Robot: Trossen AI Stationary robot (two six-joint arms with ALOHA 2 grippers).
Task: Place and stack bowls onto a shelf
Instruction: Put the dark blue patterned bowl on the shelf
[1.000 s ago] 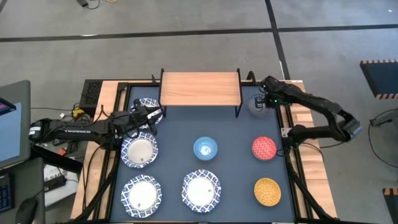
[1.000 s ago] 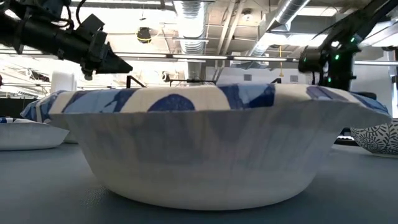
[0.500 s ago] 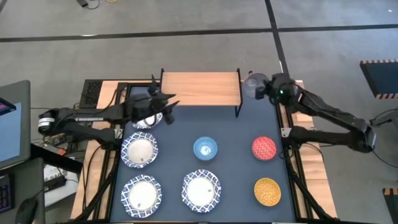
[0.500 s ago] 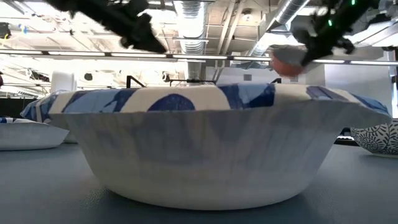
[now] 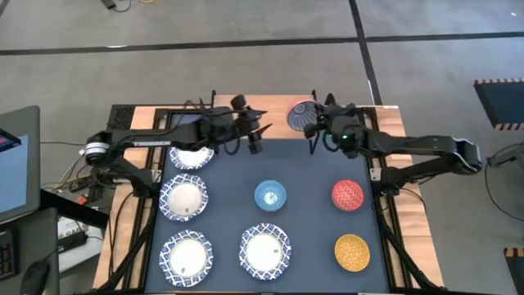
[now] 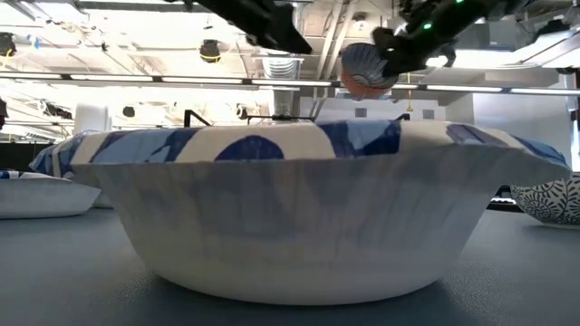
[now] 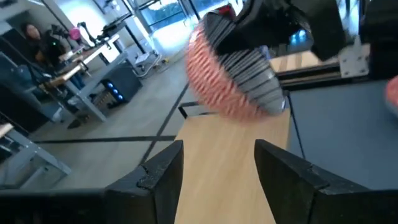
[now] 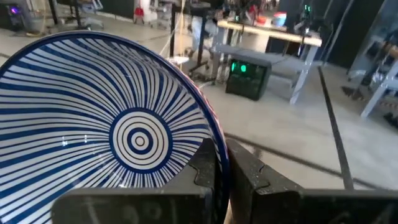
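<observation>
My right gripper (image 5: pixel 314 124) is shut on the small grey-blue bowl (image 5: pixel 301 115), which is in the air over the right end of the wooden shelf (image 5: pixel 277 121). The right wrist view shows the bowl's (image 8: pixel 124 137) blue-striped inside. My left gripper (image 5: pixel 257 136) hangs open above the shelf's near edge. In its wrist view the held bowl (image 7: pixel 233 81) shows beyond the left gripper (image 7: pixel 219 148). The light blue (image 5: pixel 270 196), red (image 5: pixel 347 195) and yellow (image 5: pixel 352 251) bowls stand on the table. So do several wide white ones, such as (image 5: pixel 183 199). My right gripper pinches the grey-blue bowl by its rim (image 8: pixel 215 134), with one finger (image 8: pixel 207 169) inside the bowl and the other (image 8: pixel 247 172) outside. The fingers come from the table's right side. The bowl (image 6: pixel 366 69) is lifted clear and tipped onto its side, with its fluted outer wall facing the left arm.
One wide white bowl (image 5: pixel 190 156) lies partly under my left arm. Another white bowl (image 6: pixel 299 213) fills the low view close to the camera. The shelf's board (image 7: pixel 230 168) stretches bare under the left gripper. The table's wooden frame (image 5: pixel 409 221) borders its right side.
My right gripper has lifted the grey-blue bowl off the table beside the shelf's right legs. It has carried the bowl up and toward the table's left, over the shelf's right end, and the bowl has tipped onto its side. My left gripper has risen and swung right, over the shelf.
</observation>
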